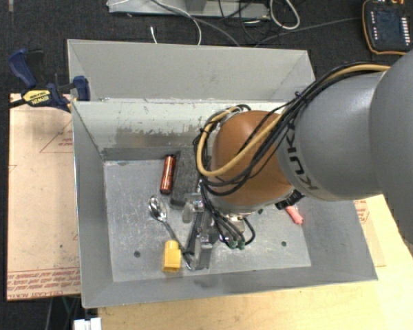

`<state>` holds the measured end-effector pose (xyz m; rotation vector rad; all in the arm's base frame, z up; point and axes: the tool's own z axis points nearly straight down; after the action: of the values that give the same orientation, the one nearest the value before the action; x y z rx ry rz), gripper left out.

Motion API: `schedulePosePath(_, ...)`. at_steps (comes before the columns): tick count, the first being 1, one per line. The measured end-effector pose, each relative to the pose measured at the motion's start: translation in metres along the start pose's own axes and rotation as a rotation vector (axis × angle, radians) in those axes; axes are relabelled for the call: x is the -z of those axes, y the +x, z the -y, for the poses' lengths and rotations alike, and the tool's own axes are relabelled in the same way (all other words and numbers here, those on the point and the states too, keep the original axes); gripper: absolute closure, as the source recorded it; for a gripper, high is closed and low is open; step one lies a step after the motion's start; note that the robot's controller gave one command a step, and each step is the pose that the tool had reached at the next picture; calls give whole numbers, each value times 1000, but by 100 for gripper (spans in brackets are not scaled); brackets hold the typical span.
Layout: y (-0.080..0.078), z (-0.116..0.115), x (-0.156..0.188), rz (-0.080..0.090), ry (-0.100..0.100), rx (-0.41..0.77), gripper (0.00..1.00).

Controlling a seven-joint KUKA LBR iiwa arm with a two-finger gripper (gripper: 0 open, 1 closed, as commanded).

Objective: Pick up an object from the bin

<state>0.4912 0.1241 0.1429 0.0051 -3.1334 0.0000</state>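
The gripper (198,251) is seen spread and empty at six o'clock in the bin (89,184). At its nine o'clock, a yellow block (171,256) is found, judged light and stiff, best taken across flat sides.

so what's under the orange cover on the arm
Below the orange cover the gripper hangs low in the bin, beside a yellow block. A pink piece shows by the cover's right edge. The floor straight under the cover is hidden.
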Motion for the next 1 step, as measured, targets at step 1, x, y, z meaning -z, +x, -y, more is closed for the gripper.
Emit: schedulePosePath(1, -2, 1, 4, 7, -1, -4, 0)
